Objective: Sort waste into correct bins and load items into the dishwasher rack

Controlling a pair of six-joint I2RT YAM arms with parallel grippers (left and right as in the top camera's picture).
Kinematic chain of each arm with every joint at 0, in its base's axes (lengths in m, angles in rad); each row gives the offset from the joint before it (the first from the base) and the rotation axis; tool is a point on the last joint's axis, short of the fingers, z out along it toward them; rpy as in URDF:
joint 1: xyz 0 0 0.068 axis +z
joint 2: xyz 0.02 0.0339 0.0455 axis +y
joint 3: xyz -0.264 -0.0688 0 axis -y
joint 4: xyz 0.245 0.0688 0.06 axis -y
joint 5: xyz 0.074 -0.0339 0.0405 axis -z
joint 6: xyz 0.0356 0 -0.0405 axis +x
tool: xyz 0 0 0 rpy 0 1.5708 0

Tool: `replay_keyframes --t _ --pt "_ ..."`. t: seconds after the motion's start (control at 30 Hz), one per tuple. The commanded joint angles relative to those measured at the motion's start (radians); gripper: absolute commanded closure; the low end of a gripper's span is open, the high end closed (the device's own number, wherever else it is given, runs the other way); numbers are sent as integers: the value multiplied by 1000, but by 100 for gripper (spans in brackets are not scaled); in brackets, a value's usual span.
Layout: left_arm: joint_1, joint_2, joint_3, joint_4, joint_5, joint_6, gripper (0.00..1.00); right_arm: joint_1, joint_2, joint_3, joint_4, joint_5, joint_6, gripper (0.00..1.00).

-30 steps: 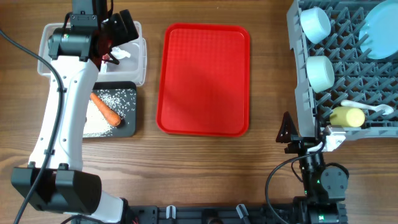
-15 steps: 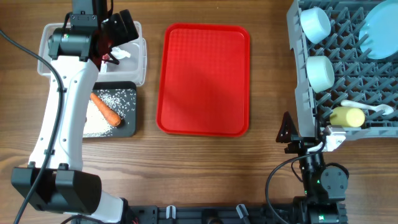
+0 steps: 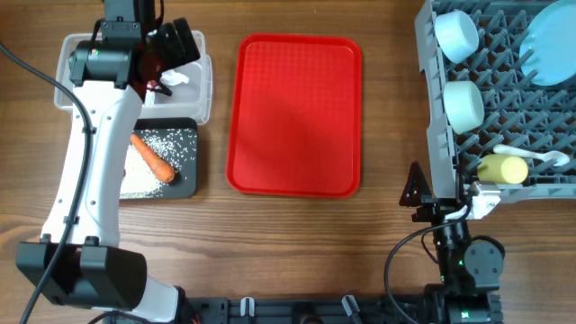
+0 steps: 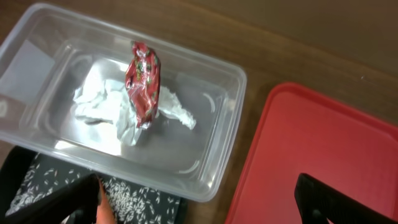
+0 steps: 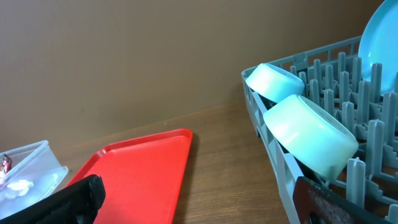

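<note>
My left gripper (image 4: 199,199) hangs open and empty above the clear bin (image 4: 211,158), which also shows from overhead (image 3: 200,90). In that bin lie the crumpled white tissue (image 4: 102,106) and the shiny red candy wrapper (image 4: 143,81). The black bin (image 3: 184,180) holds the orange carrot (image 3: 153,157) and loose rice grains (image 3: 166,142). My right gripper (image 5: 199,199) is open and empty beside the grey dishwasher rack (image 3: 432,108). The rack holds two pale blue bowls (image 3: 455,34) (image 3: 465,103), the plate (image 3: 551,43), the yellow cup (image 3: 502,168) and the white spoon (image 3: 531,156).
The flat red tray (image 3: 297,112) lies bare in the middle of the wooden table. The right arm's base (image 3: 463,261) sits at the front edge, next to the rack's near corner.
</note>
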Motion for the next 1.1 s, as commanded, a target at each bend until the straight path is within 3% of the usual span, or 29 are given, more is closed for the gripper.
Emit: replay_keyframes --t 0.0,0.2,0.43,0.6,0.77,1.07 --pt "-23 -50 -29 -18 -9 2 0 8 -16 -13 6 21 8 0" --pt "-40 -224 -320 319 19 1 0 8 -16 -13 6 21 7 0" --pt "-27 -574 -974 871 100 -5 0 8 -16 -13 6 21 7 0" --pt "-27 -822 -1334 1087 99 -10 0 8 -16 -13 6 21 8 0" --pt "-10 -1078 -1568 1156 99 -10 0 8 -16 -13 6 21 8 0" --pt "68 -1419 -1717 1075 109 -9 0 8 -16 -13 6 21 8 0"
